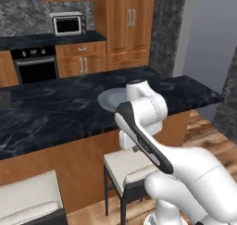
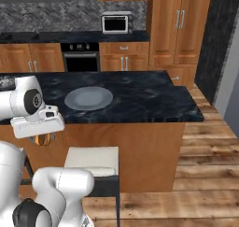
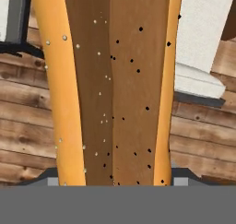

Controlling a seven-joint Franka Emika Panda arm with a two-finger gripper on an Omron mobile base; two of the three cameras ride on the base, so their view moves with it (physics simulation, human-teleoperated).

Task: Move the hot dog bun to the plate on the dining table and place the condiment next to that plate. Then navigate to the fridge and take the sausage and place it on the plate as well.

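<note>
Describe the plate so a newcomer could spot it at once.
Find the long black marble counter that fronts the kitchen, with white-cushioned stools tucked below. The plate lies flat on its top, toward the stool side. It is a round, pale grey disc, the one light shape on that dark stone.

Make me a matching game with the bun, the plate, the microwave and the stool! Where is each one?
Things:
1. bun
2. plate
3. microwave
4. stool

Places:
A. on the floor, in front of the dark counter
B. on the back counter, by the wall
C. in the gripper
D. lying on the dark counter

Pairs: 1-C, 2-D, 3-B, 4-A
</note>
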